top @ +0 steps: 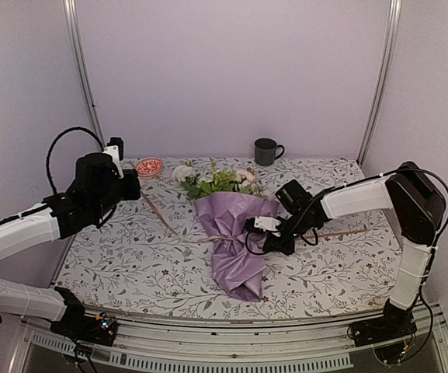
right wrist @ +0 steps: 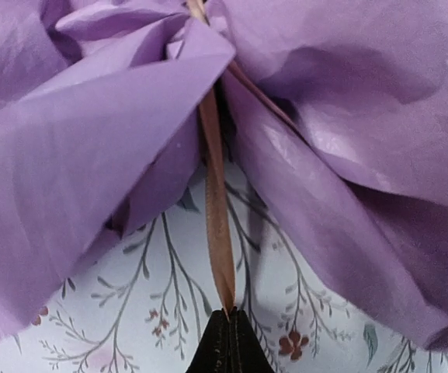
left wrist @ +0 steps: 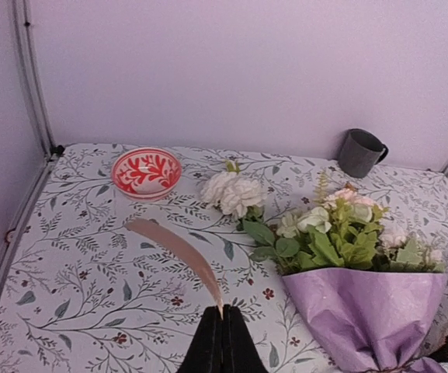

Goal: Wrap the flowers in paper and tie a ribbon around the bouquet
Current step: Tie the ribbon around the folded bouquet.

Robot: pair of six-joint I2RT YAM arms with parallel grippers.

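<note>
The bouquet lies mid-table: pink, white and green flowers (top: 216,180) (left wrist: 328,229) poke out of a lilac paper (top: 235,241) (left wrist: 371,311) cone, pinched at its waist. A beige ribbon (top: 161,217) runs from that waist out to the left and a tail trails right. My left gripper (top: 136,189) (left wrist: 225,311) is shut on the ribbon (left wrist: 173,249) end, raised at the back left. My right gripper (top: 264,242) (right wrist: 229,313) sits close against the cone's right side, shut on a taut strand of ribbon (right wrist: 216,210) that leads into the folds of paper (right wrist: 92,155).
A red-and-white patterned bowl (top: 149,166) (left wrist: 146,172) sits at the back left and a dark mug (top: 267,151) (left wrist: 361,152) at the back centre. A floral table cloth (top: 115,256) covers the table. Metal frame posts (top: 80,70) stand at both back corners.
</note>
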